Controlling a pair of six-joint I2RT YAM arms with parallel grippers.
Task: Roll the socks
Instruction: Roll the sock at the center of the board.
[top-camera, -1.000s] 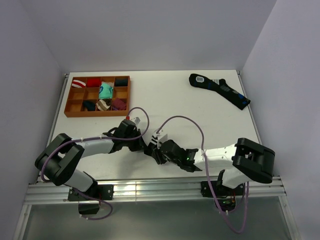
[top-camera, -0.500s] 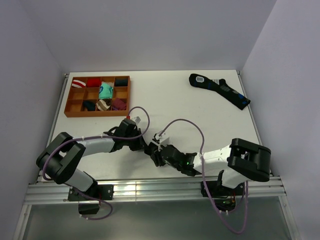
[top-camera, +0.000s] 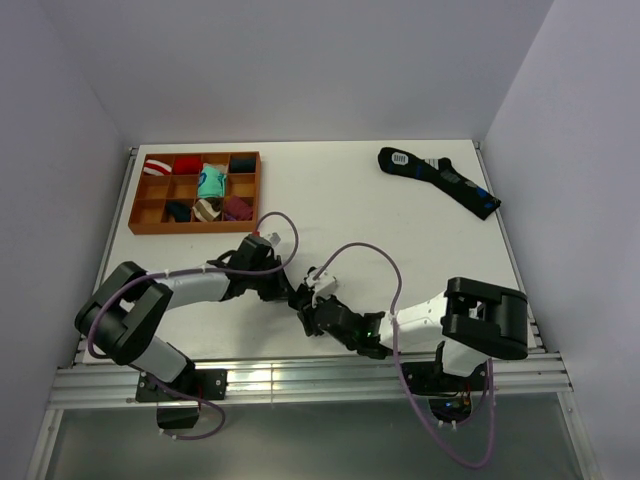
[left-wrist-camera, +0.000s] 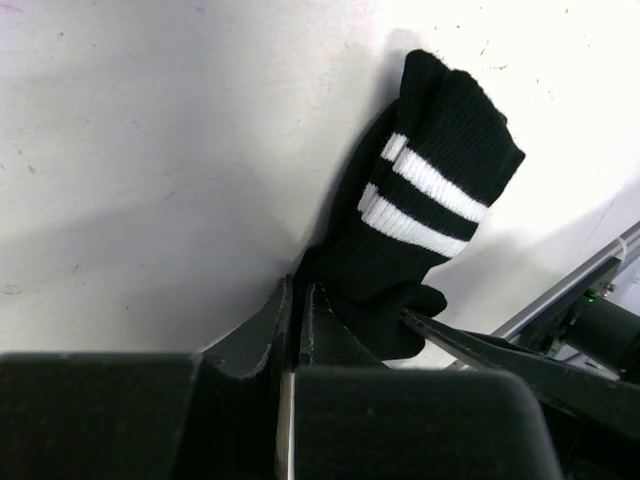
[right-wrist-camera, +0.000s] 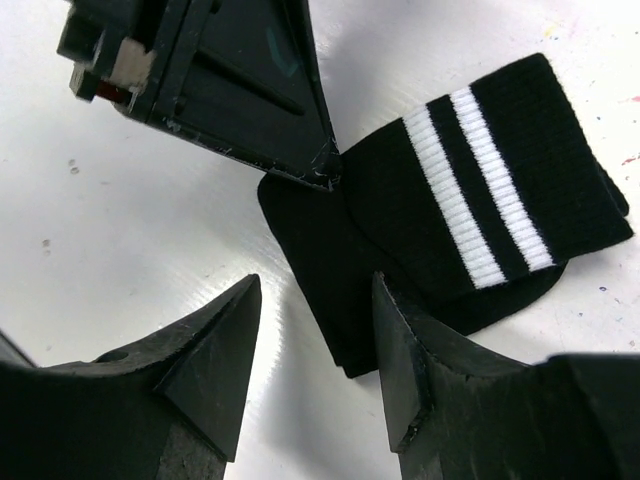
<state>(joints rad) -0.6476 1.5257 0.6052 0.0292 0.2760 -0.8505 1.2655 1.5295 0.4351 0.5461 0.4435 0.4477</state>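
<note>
A black sock with two white stripes (left-wrist-camera: 425, 200) lies folded on the white table near the front centre; it also shows in the right wrist view (right-wrist-camera: 470, 210). In the top view it is mostly hidden under the two grippers. My left gripper (left-wrist-camera: 300, 288) is shut, pinching the sock's folded edge; its tip shows in the right wrist view (right-wrist-camera: 322, 168). My right gripper (right-wrist-camera: 315, 285) is open and low over the sock's near corner, one finger over the cloth, the other over bare table. In the top view the left gripper (top-camera: 290, 292) and right gripper (top-camera: 310, 318) meet.
A dark sock with blue marks (top-camera: 440, 180) lies flat at the back right. An orange compartment tray (top-camera: 192, 230) holding several rolled socks stands at the back left. The table's front rail is under the right arm's base.
My right arm has swung a little left and its gripper has opened wider over the sock beside the left gripper. The left gripper has barely moved.
</note>
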